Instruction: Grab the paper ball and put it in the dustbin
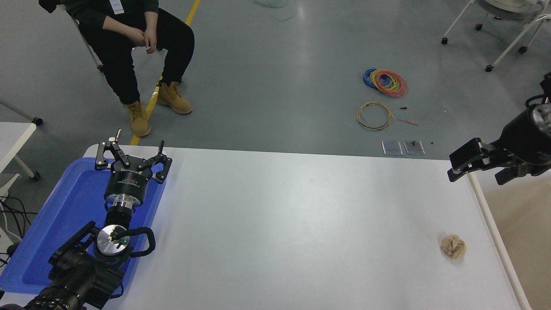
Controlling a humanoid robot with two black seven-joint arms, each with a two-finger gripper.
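Observation:
The paper ball (453, 247), a small tan crumpled wad, lies on the white table (301, 224) near its right edge, towards the front. The dustbin (493, 234) stands right against the table's right side; only its off-white rim and part of its beige inside show. My right gripper (478, 169) comes in from the right edge and hangs over the bin's far left corner, well behind the ball; it is open and empty. My left gripper (131, 155) is parked open and empty over the blue tray (64, 215) at the lower left.
A person (129, 38) sits on a chair beyond the table's far left corner, boots on the floor. Coils of coloured wire (385, 82) and two small plates (402, 147) lie on the floor past the far edge.

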